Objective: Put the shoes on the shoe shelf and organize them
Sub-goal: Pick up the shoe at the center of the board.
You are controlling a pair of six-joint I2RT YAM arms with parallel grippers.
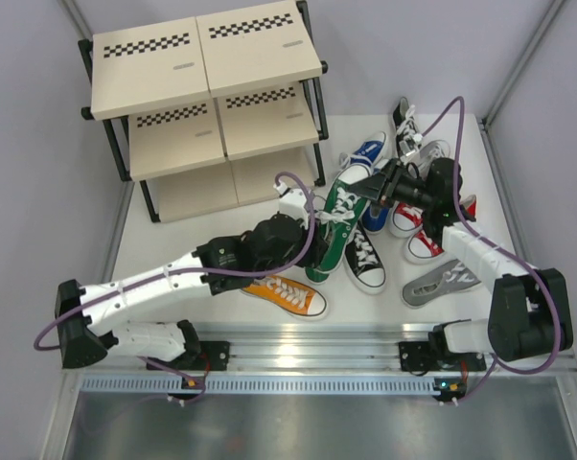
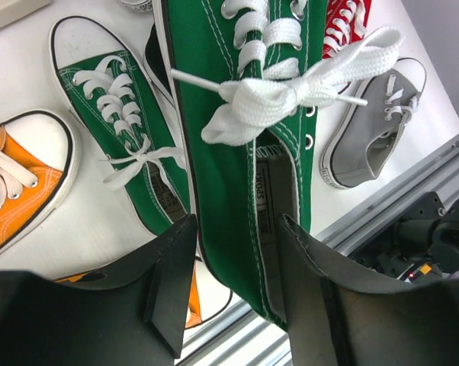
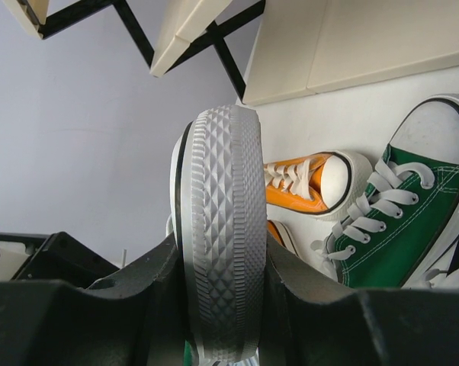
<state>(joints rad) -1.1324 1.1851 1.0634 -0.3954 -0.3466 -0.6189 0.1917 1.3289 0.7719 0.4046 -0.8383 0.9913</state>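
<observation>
Right hand (image 3: 222, 301) pinching raised green shoe (image 1: 340, 213) across sole at toe end, over tabletop (image 1: 169, 235) centre. Left hand (image 2: 235, 263) spread, fingers (image 2: 172, 290) flanking same shoe's heel end; contact unclear. Second green shoe (image 2: 123, 145) flat on tabletop beneath. Orange shoe (image 1: 287, 295) by near edge. Black shoe (image 1: 365, 264) and grey shoe (image 1: 442, 283) toward right edge. Shoe shelf (image 1: 202, 67) at far left corner.
</observation>
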